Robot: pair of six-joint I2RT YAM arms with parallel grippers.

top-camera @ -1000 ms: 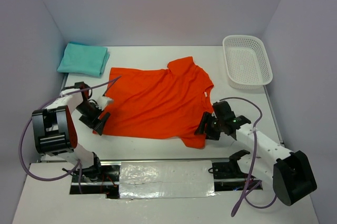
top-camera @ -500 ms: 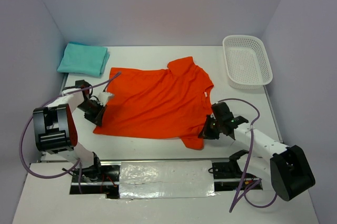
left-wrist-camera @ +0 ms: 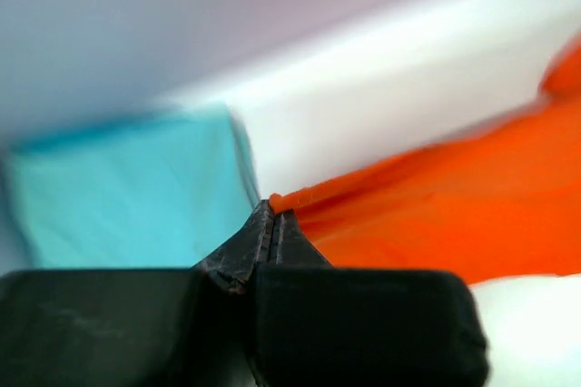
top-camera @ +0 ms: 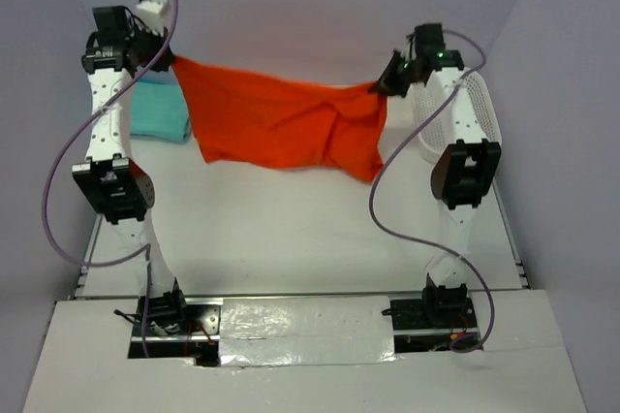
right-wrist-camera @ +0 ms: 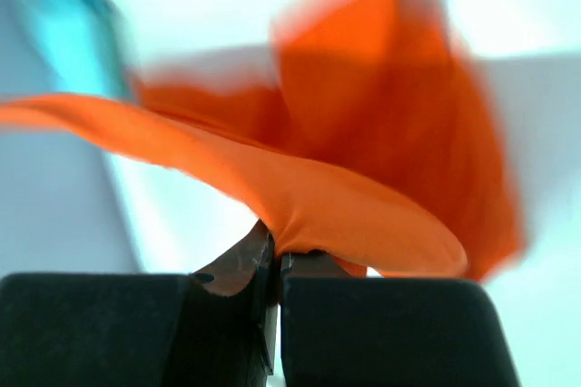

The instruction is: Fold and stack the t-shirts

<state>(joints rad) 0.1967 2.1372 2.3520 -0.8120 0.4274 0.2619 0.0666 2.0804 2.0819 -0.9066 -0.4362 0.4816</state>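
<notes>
An orange t-shirt (top-camera: 281,122) hangs stretched in the air between my two raised arms, above the back of the table. My left gripper (top-camera: 167,56) is shut on its left upper corner; in the left wrist view the orange cloth (left-wrist-camera: 436,214) runs out from the pinched fingertips (left-wrist-camera: 272,223). At the other end my right gripper (top-camera: 386,83) is shut on the shirt's right edge, and the orange fabric (right-wrist-camera: 363,178) billows over its closed tips (right-wrist-camera: 277,255). A folded teal t-shirt (top-camera: 155,111) lies at the back left, partly behind the left arm, and shows blurred in the left wrist view (left-wrist-camera: 118,187).
A white perforated basket (top-camera: 480,108) stands at the back right, partly hidden by the right arm. Both arms reach tall from their bases (top-camera: 160,311) at the near edge. Purple-grey walls close in the table on three sides.
Both grippers closed on the orange shirt where it lay flat, then lifted it high toward the back. The shirt now hangs between them instead of lying on the table.
</notes>
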